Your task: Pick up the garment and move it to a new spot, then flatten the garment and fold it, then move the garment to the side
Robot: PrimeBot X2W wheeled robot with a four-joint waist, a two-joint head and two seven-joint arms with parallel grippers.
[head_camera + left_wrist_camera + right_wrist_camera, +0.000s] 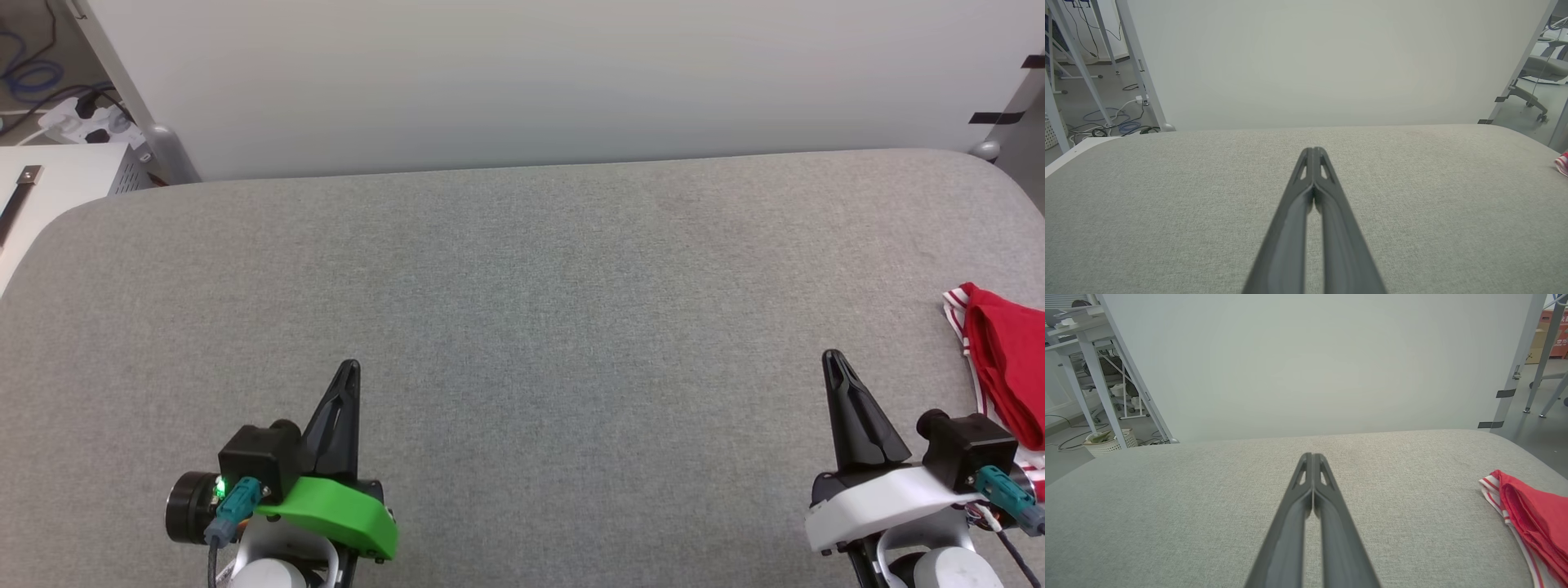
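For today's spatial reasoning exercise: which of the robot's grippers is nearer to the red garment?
Right. The right gripper is just left of the garment, apart from it; the left gripper is far off to its left.

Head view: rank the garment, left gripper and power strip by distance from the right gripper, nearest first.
From the right gripper:
1. The garment, just to its right.
2. The left gripper, across at lower left.
3. The power strip, far upper left corner.
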